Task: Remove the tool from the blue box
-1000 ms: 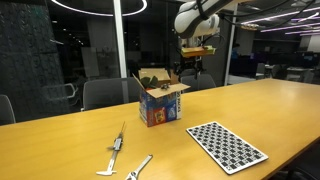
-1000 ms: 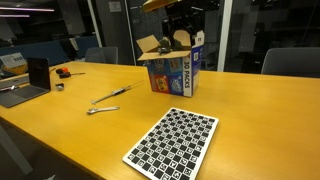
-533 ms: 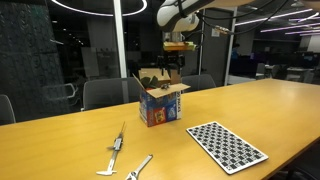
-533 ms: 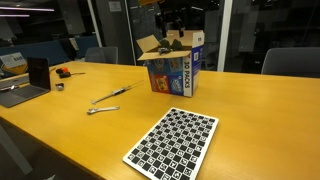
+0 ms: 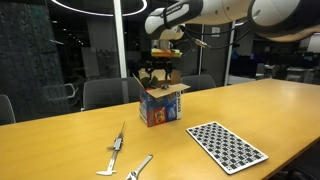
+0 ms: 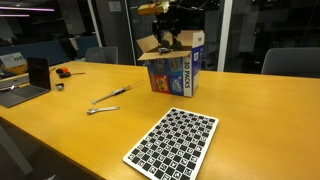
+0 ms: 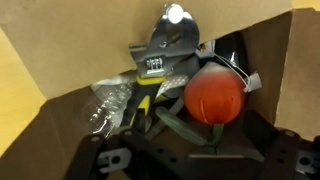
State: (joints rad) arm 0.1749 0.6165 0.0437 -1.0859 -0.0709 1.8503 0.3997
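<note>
The blue box (image 5: pixel 160 106) stands open on the wooden table, brown flaps up; it also shows in the other exterior view (image 6: pixel 176 72). My gripper (image 5: pixel 160 72) hangs just above its opening in both exterior views (image 6: pixel 168 36). The wrist view looks down into the box. The tool (image 7: pixel 145 104), dark with yellow parts, leans up against the rim beside crumpled clear plastic (image 7: pixel 108 100), a silvery metal piece (image 7: pixel 170 45) and an orange ball with green leaves (image 7: pixel 214 95). My gripper (image 7: pixel 200 165) is open and empty above these things, its dark fingers (image 7: pixel 110 160) spread at the lower edge.
On the table in front of the box lie a long thin silvery tool (image 5: pixel 118 140), a silvery wrench (image 5: pixel 138 167) and a checkerboard sheet (image 5: pixel 227 146). A laptop (image 6: pixel 20 90) sits at the table's far end. Chairs stand behind the table.
My arm has swung sideways from beside the box to over its opening.
</note>
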